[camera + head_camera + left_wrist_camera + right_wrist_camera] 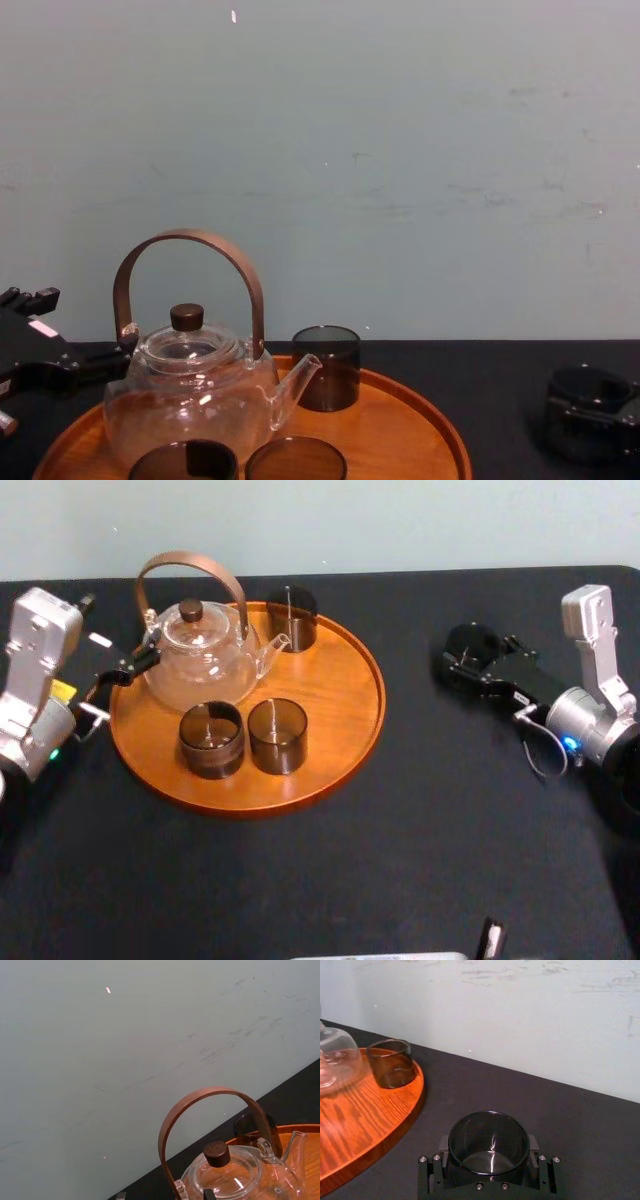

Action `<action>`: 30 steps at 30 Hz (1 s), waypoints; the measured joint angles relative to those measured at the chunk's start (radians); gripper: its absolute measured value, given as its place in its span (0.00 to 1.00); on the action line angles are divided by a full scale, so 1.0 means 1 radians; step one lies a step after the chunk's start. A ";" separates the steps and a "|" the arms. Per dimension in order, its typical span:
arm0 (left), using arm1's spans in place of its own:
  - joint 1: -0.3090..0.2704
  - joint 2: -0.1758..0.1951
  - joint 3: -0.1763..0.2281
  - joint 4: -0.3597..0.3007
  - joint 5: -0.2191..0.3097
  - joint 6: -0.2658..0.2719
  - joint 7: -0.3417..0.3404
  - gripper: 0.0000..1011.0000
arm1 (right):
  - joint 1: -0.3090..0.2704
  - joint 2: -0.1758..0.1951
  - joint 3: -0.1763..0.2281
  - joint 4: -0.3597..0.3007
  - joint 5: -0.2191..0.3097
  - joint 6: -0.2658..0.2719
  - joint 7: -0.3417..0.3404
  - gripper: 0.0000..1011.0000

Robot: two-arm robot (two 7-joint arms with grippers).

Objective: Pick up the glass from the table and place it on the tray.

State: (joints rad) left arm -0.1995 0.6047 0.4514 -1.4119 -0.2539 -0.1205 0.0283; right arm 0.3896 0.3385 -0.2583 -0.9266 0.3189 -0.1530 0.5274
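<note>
Gripping the dark smoked-glass tumbler (488, 1160), likely light, slippery and fragile, low around its wall, my right pincer (488, 1142) sits on the matte black tabletop (400, 860), well right of the round orange-brown wooden tray (350, 730); my left pincer (112, 685) idles at the tray's left.

Lab-style test bench: matte black table (300, 880), bare scuffed pale wall (400, 150).

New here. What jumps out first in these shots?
A round wooden tray left of centre carries a glass teapot and three dark glasses. To its right, the right claw is closed on a fourth dark glass over the black table. The left claw sits by the tray's left rim, near the teapot.
</note>
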 joint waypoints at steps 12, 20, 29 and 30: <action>0.000 0.000 0.000 0.000 0.000 0.000 0.000 0.99 | -0.001 0.016 -0.018 -0.071 0.007 0.008 0.021 0.89; 0.000 0.000 0.000 0.000 0.000 0.000 0.000 0.99 | 0.014 0.014 -0.050 -0.103 0.000 0.015 0.032 0.89; 0.000 0.000 0.000 0.000 0.000 0.000 0.000 0.99 | 0.072 -0.020 -0.108 -0.070 -0.013 -0.001 0.071 0.89; 0.000 0.000 0.000 0.000 0.000 0.000 0.000 0.99 | 0.085 -0.028 -0.119 -0.057 -0.015 -0.005 0.080 0.89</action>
State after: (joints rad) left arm -0.1995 0.6047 0.4514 -1.4120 -0.2539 -0.1205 0.0283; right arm 0.4749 0.3103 -0.3774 -0.9834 0.3039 -0.1584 0.6076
